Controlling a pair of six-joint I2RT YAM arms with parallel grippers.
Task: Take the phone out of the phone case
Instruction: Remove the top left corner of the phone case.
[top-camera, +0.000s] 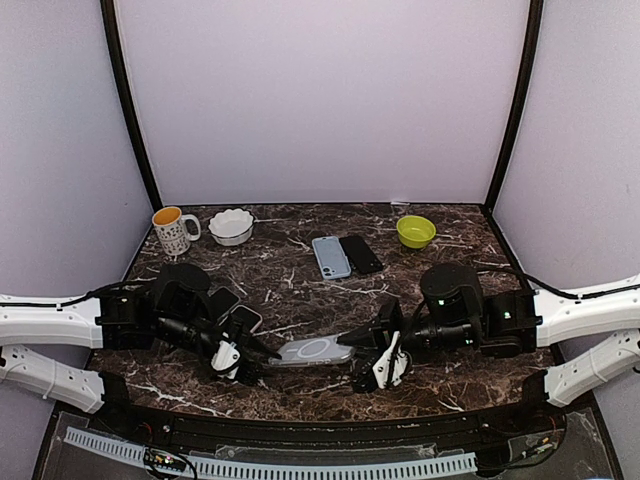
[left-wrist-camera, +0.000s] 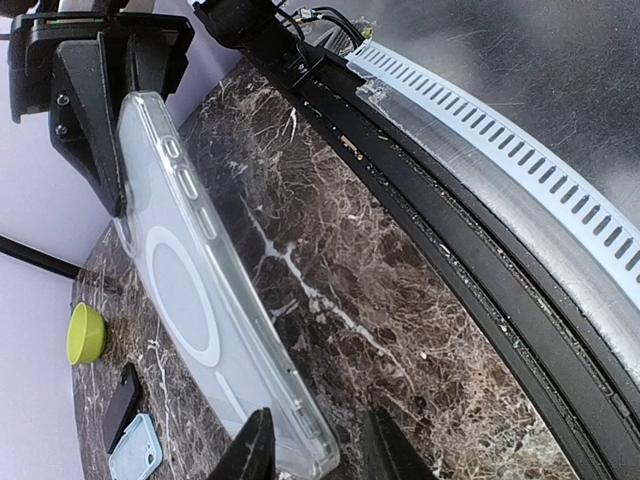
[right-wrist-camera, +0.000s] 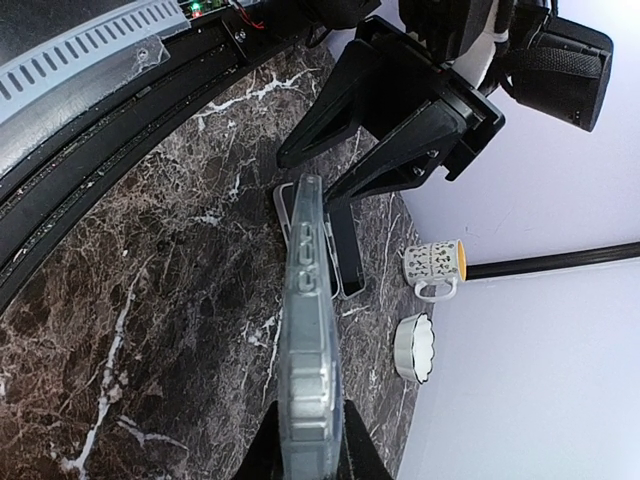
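At the far left of the counter (top-camera: 300, 290) stands a patterned mug (top-camera: 172, 230) with an orange inside, and just to its right sits a white scalloped bowl (top-camera: 231, 226). Nearer to me, my left arm (top-camera: 150, 320) reaches in towards the middle, and a dark phone with a pale rim (top-camera: 246, 318) lies flat on the marble close behind it. My left jaws stand partly apart astride the left end of the clear phone case (top-camera: 315, 351). One finger (left-wrist-camera: 255, 450) sits right against the case, while a sliver of space shows between the case and the other finger, so I do not call this a firm hold. The case stretches from my left jaws to my right ones, close to the counter's front edge. It is pale white-grey, with a pale ring on its back, and no marble shows through it. Whether it clears the counter I cannot tell. Farther back, near the middle, a light blue case (top-camera: 331, 257) and a black phone (top-camera: 360, 254) lie side by side, touching or nearly so. My right jaws are clenched on the right end of the clear case, the fingers (right-wrist-camera: 350, 455) pinching its thin edge. Beyond my right arm (top-camera: 470, 320), at the back right, rests a lime green bowl (top-camera: 416, 231).
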